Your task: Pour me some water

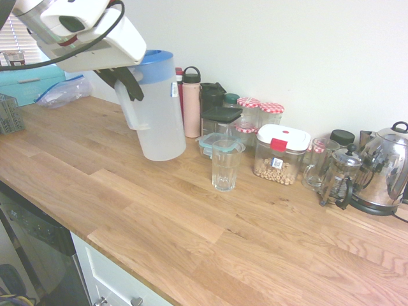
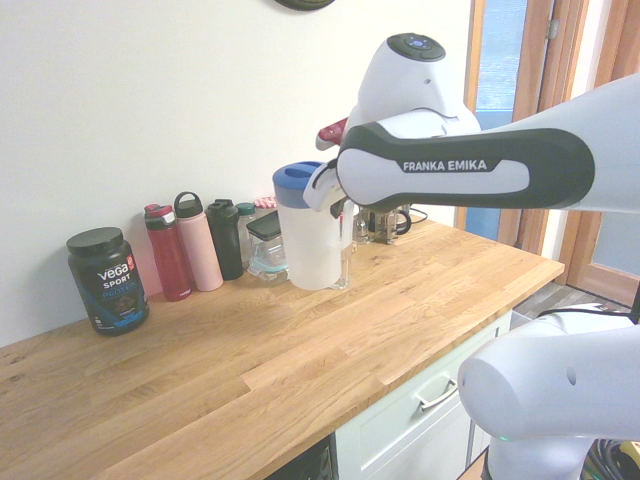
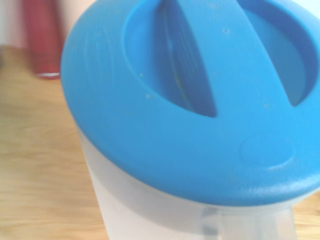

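Wood-grain table is filling most of the first exterior view, and things are lining up along its far edge by the wall. At the upper left, the white arm is reaching in, and its dark claw is gripping the handle of the frosted jug. The jug is hanging slightly tilted above the table, its blue lid filling the wrist view. The water inside cannot be made out through the frosted wall. Just right of the jug, a pink bottle is standing against the wall, then a dark container and jars with red checked lids. An empty drinking glass is standing in front of these, near the jug. Farther right, a white-lidded box, a glass mug, a small French press and a steel kettle are sitting at the right edge.
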Controlling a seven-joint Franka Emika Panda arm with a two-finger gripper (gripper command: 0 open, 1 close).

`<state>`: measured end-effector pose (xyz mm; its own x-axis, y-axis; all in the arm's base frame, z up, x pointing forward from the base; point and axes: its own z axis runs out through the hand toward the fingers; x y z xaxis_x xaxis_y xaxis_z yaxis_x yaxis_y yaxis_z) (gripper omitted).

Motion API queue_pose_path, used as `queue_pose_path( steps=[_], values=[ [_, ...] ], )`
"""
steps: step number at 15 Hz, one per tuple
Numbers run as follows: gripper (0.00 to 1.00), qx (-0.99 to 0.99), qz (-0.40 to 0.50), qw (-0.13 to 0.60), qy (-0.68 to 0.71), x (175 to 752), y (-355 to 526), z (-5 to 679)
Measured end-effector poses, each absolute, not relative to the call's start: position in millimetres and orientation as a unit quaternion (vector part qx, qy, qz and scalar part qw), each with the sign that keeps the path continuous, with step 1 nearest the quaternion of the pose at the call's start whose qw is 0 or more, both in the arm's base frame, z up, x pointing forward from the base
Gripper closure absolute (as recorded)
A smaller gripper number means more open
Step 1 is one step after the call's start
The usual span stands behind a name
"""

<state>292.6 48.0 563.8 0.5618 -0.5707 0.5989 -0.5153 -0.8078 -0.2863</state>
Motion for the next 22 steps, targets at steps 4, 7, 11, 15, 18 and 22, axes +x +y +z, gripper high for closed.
queue_pose_path(
  steps=[4, 7, 11, 15, 18, 22],
  values=[
    [1.00, -0.899, -0.324, 0.062, 0.289, 294, 107, 540],
    [1.00, -0.902, -0.317, 0.071, 0.283, 309, 147, 523],
    [1.00, -0.913, -0.289, 0.077, 0.279, 348, 182, 514],
    [1.00, -0.924, -0.256, 0.064, 0.278, 389, 190, 489],
    [1.00, -0.922, -0.267, 0.063, 0.274, 400, 194, 478],
    [0.00, -0.920, -0.272, 0.061, 0.277, 402, 195, 475]
  ],
)
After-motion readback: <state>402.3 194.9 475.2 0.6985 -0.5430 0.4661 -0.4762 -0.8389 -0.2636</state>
